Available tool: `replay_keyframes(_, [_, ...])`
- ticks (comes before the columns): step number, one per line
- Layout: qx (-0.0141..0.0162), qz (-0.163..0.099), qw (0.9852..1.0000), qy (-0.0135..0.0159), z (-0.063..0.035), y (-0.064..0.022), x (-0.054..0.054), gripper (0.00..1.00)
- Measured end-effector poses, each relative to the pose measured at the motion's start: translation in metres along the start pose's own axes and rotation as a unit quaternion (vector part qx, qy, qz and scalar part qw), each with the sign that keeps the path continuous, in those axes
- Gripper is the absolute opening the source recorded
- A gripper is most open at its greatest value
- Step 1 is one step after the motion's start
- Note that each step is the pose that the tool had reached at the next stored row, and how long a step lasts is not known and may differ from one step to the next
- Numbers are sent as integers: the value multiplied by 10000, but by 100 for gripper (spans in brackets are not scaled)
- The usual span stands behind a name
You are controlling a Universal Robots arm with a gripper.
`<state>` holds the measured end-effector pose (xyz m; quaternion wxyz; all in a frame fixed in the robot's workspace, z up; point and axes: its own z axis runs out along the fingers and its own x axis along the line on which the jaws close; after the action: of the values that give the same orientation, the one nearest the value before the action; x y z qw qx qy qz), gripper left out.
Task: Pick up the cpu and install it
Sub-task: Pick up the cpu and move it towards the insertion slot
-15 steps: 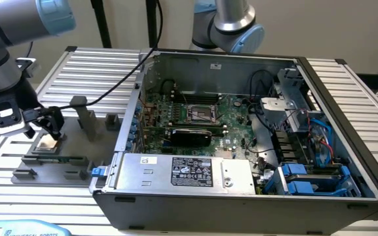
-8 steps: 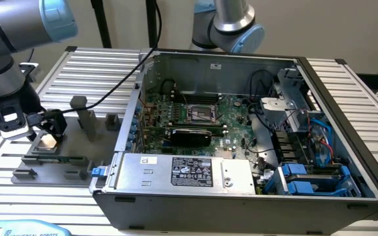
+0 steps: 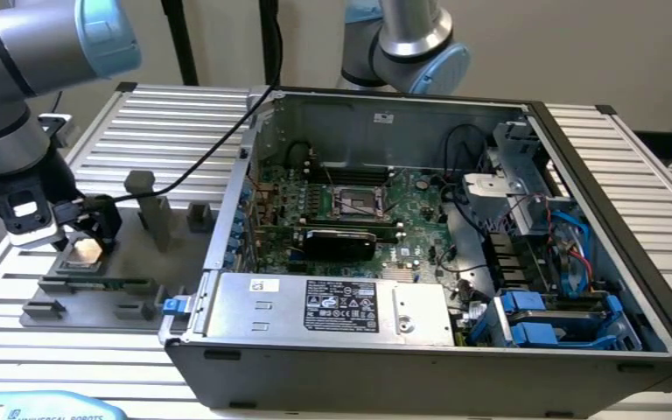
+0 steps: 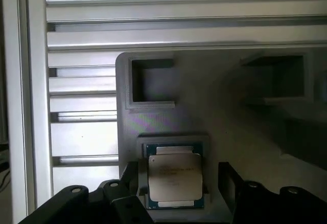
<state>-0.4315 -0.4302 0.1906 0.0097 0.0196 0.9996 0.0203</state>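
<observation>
The arm's dark jaws, closest to the wrist camera, are standing apart on either side of the cpu, gripping nothing. The chip is lying flat, silvery top up, in a shallow recess of the grey tray. The tray is sitting on the slatted desk, to the exterior view's left of the open computer case. The job appears to be only beginning. The cpu is not yet lifted, and the socket on the motherboard is seemingly waiting bare, well apart from the chip. Print on the cpu's lid is proving too faint to read. A pale blue part in the foreground is showing "UNIVERSAL ROBOTS". The label on the power supply is defying reading.
</observation>
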Motion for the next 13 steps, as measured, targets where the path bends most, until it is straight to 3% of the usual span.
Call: replay_keyframes(13, [0,-71,10000,2,47,-1,6,73])
